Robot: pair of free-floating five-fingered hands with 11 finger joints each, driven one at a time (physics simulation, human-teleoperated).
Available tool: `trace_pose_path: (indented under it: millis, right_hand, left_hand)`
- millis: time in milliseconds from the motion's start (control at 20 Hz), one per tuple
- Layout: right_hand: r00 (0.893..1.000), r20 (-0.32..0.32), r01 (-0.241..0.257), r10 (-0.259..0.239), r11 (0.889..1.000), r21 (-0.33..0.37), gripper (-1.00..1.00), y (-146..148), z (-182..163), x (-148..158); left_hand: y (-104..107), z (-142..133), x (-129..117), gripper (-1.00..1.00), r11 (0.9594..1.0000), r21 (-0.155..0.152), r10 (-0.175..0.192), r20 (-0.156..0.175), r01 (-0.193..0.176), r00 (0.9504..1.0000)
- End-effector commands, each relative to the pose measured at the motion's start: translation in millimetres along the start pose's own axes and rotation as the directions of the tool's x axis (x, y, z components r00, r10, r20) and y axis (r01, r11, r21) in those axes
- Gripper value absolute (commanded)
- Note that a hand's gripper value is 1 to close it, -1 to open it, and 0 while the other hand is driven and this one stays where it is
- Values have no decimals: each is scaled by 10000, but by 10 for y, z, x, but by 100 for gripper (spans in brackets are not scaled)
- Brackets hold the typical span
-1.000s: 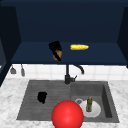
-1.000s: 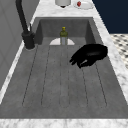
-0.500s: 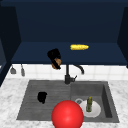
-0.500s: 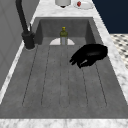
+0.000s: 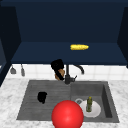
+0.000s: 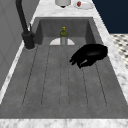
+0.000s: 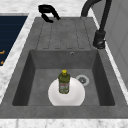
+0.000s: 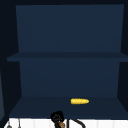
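Brown object [image 5: 59,74] clutched in right hand [image 5: 57,65] just left of the faucet [image 5: 67,77], just below the cabinet shelf [image 5: 45,53] bearing yellow corn [image 5: 79,47], left hand [image 5: 42,97] loosely curled, empty, over the sink's drainboard [image 5: 32,100].

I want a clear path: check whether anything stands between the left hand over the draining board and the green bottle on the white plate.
Nothing visible does. The left hand hangs over the ribbed board, the green bottle stands beyond in the basin, and the black tap is aside by the wall.
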Motion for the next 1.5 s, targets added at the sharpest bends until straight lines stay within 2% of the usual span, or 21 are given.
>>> trace_pose_path:
  millis: [0,550,850,1450]
  right_hand:
    - [10000,-15,-21,21,10000,-31,100,231,248,-143]
    - [9999,106,43,-42,9999,-131,100,879,810,-659]
    - [9999,87,125,-122,9994,-331,100,1212,966,-1034]
    - [9994,147,323,-319,9990,-305,100,1848,1285,-1821]
  left_hand:
    - [0,0,0,0,10000,0,0,0,0,10000]
    - [0,0,0,0,10000,0,0,0,0,10000]
    - [0,0,0,0,10000,0,0,0,0,10000]
    - [0,0,0,0,10000,0,0,0,0,10000]
